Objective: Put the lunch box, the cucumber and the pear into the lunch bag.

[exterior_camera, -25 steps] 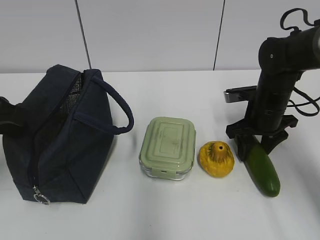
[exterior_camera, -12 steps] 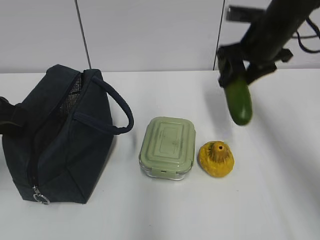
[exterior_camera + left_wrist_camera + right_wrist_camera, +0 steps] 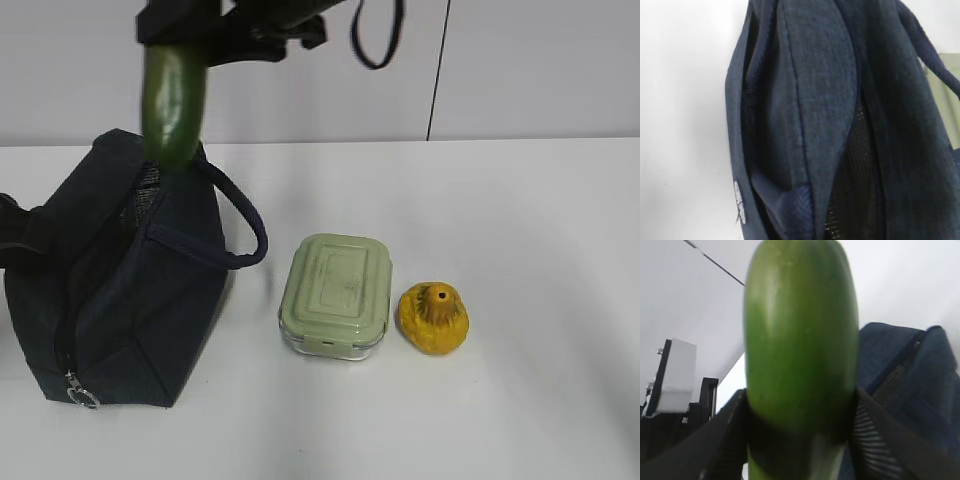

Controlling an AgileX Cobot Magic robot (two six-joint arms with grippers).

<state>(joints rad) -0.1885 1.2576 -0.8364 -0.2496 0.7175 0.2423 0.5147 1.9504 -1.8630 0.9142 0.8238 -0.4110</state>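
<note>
My right gripper (image 3: 178, 35) is shut on the dark green cucumber (image 3: 172, 100) and holds it upright, high at the left. The cucumber's lower end is just over the far top of the navy lunch bag (image 3: 120, 290), whose zipper gapes open. In the right wrist view the cucumber (image 3: 800, 340) fills the space between the black fingers (image 3: 720, 440), with the bag (image 3: 900, 365) behind. The green-lidded lunch box (image 3: 336, 293) and the yellow pear (image 3: 433, 318) sit on the table right of the bag. The left wrist view shows only the bag (image 3: 815, 100); my left jaws are hidden.
A dark part (image 3: 12, 225) shows at the left edge against the bag's side. The bag's looped handle (image 3: 245, 225) reaches toward the lunch box. The white table (image 3: 540, 250) meets a pale wall behind. A black cable loop (image 3: 378, 35) hangs from the right arm.
My right gripper has lifted the cucumber off the table at the right and carried it up and left across the table to above the bag. Box, pear and bag have not moved.
</note>
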